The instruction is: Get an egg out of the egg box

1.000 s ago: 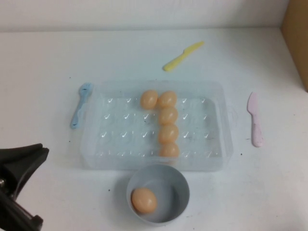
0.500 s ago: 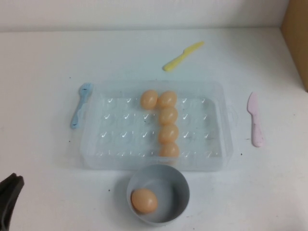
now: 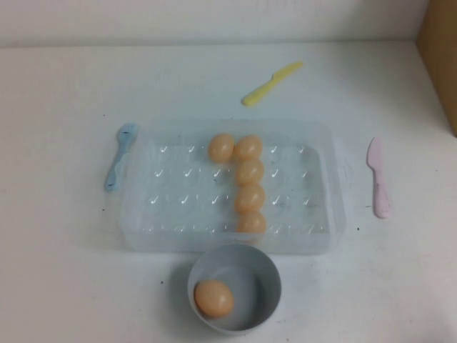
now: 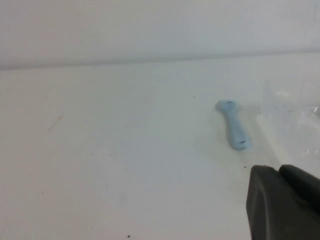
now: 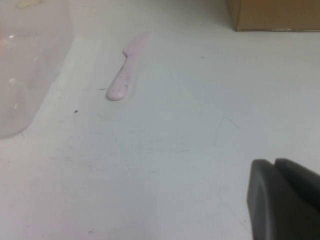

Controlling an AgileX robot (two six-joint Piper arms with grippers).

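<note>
- Egg box point(image 3: 143, 214): a clear plastic tray with rounded corners and rows of dimpled cups, lying flat at the middle of the white table point(image 3: 57, 86).
- Eggs in the box: five in all. One egg point(image 3: 221, 147) sits in the far row; just beside it on the right starts a column of four, running from the far egg point(image 3: 248, 148) down to the near egg point(image 3: 250, 222) at the box's near wall.
- Sixth egg point(image 3: 213, 298): out of the box, resting in the left part of the grey-blue round bowl point(image 3: 268, 282). The bowl stands just in front of the box's near wall, about level with the egg column.
- Blue spoon point(image 3: 119, 154): flat on the table, just beside the box's left wall; it also shows in the left wrist view point(image 4: 233, 124).
- Pink knife point(image 3: 378, 178): flat on the table to the right of the box, apart from it; it shows in the right wrist view point(image 5: 125, 75) near the box's corner point(image 5: 30, 65).
- Yellow knife point(image 3: 270, 83): beyond the box, lying at an angle.
- Cardboard box point(image 3: 439, 57): at the far right edge of the table.
- Left gripper point(image 4: 282, 205): outside the high view. Only a dark part shows at the edge of the left wrist view, over bare table near the blue spoon. Finger state: shut, holding nothing.
- Right gripper point(image 5: 282, 200): outside the high view. Probably a fingertip shows at the edge of the right wrist view, over bare table and well apart from the pink knife. Finger state: shut, holding nothing.
</note>
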